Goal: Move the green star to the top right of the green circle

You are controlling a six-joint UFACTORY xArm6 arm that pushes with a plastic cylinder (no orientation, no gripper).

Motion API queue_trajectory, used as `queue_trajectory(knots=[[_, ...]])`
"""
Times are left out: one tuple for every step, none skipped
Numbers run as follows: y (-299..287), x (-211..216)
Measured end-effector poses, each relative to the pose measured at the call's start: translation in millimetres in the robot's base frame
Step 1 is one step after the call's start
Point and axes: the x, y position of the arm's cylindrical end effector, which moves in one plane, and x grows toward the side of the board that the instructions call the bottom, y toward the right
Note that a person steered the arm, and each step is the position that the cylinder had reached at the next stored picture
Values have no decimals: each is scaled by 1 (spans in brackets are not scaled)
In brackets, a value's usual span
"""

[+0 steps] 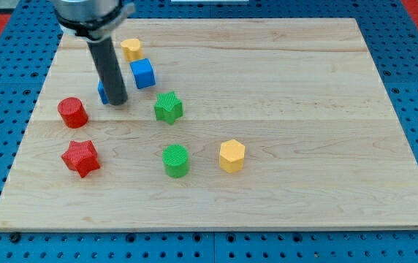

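My tip (116,102) sits up-left of the target, no jaws to open or close (bare rod).
Green star (168,107) just right of it, green circle (175,160) lower right; 1 blue block (104,93) hides behind the tip, blue cube (142,74) close above-right: a skewed push risks overshooting the star or clipping the cube.

Arm end: a broad, round, light grey housing at the view's top, cut off by the frame edge, with a glossy lower rim. From it descends a straight cylindrical rod, dark grey to black, smooth, with a faint lengthwise sheen. My tip (116,102) is blunt and flat-ended. No cables, screws or markings can be made out.
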Motion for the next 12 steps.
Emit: queue_trajectory(knots=[[-17,-20],[24,-11],[64,-3],[84,28],[85,45],[67,38],[70,69],[77,90],[103,91],[105,91],[105,90],[101,77]])
